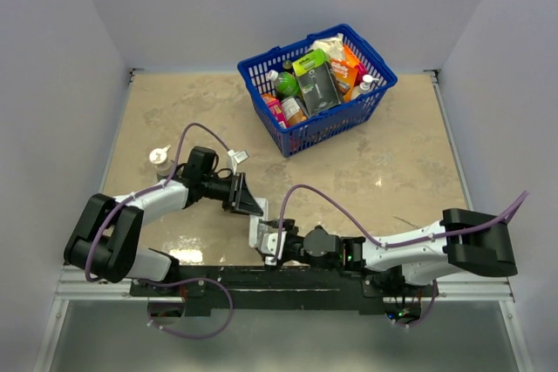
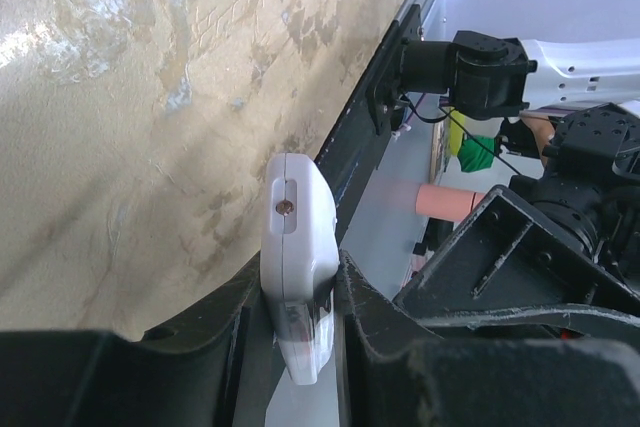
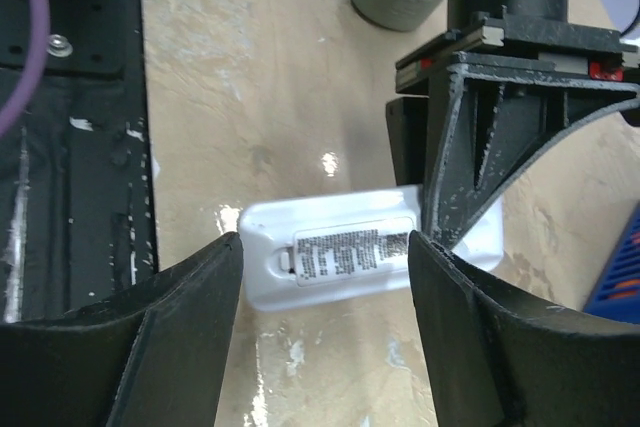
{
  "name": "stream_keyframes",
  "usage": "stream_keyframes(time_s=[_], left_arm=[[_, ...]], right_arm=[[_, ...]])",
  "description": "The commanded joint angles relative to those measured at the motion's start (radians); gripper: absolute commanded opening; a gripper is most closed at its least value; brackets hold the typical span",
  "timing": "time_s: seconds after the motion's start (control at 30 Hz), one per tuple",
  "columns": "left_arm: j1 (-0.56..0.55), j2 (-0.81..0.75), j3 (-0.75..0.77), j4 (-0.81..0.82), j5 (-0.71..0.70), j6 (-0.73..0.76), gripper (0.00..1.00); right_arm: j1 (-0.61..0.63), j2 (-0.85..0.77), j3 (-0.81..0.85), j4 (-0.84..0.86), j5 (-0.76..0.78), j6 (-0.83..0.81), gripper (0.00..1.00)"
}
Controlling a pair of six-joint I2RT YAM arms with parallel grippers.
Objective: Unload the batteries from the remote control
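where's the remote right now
The remote is over the front centre of the table in the top view, clamped in the left gripper, with the open right gripper straddling it.

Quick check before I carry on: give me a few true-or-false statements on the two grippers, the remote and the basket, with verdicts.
1. The left gripper is shut on the remote control. True.
2. The right gripper is clamped on the remote control. False: its fingers stand open on either side of the remote's free end.
3. The remote's face toward the right wrist camera carries a printed label. True.
4. The blue basket at the far side of the table is empty. False: it is packed with bottles and packets.
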Motion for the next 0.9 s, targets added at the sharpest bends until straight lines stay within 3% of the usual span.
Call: stream_keyframes(time_s=[0.0, 0.3, 0.87], left_arm=[[-0.004, 0.006, 0.015, 0.001, 0.044, 0.025, 0.00], [-0.004, 0.020, 0.017, 0.001, 0.044, 0.026, 0.00], [-0.007, 0.031, 0.009, 0.012, 0.052, 0.023, 0.00]], right_arm=[[0.003, -0.011, -0.007, 0.065, 0.085, -0.051, 0.68], [0.003, -0.058, -0.019, 0.022, 0.091, -0.055, 0.66], [0.002, 0.014, 0.024, 0.001, 0.063, -0.082, 0.64]])
